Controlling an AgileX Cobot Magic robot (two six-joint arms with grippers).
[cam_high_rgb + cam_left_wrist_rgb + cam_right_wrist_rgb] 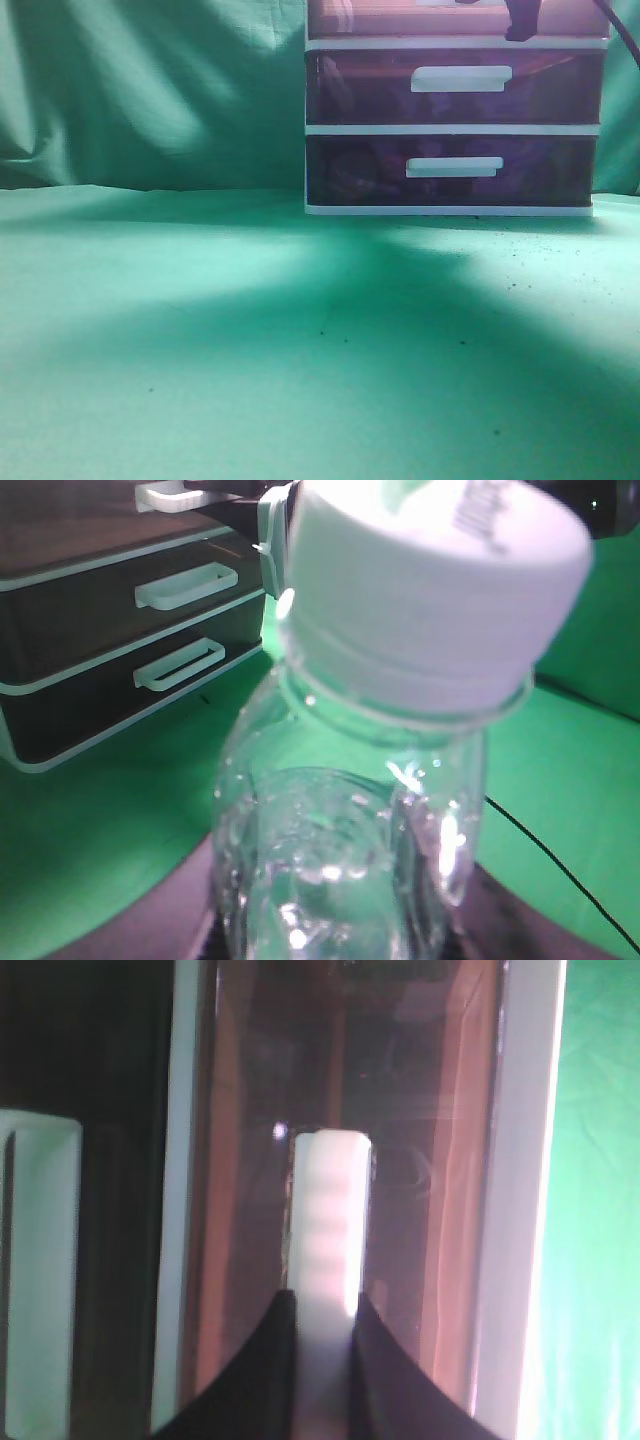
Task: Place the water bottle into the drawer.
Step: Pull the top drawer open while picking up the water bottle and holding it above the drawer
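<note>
The clear water bottle (350,860) with a white cap (440,590) fills the left wrist view, standing up between my left gripper's jaws (330,920), which are shut on its body. The bottle and left gripper are out of the exterior view. The drawer (400,18), reddish-purple and translucent, is the top one of the unit at the upper edge of the exterior view. My right gripper (522,25) is at its front. In the right wrist view its dark jaws (325,1310) are shut on the drawer's white bar handle (330,1220).
Two darker purple drawers with white handles (460,78) (453,167) sit below in the white-framed unit (450,129), which stands at the back right on green cloth (250,330). The unit also shows in the left wrist view (120,650). A black cable (560,865) lies on the cloth.
</note>
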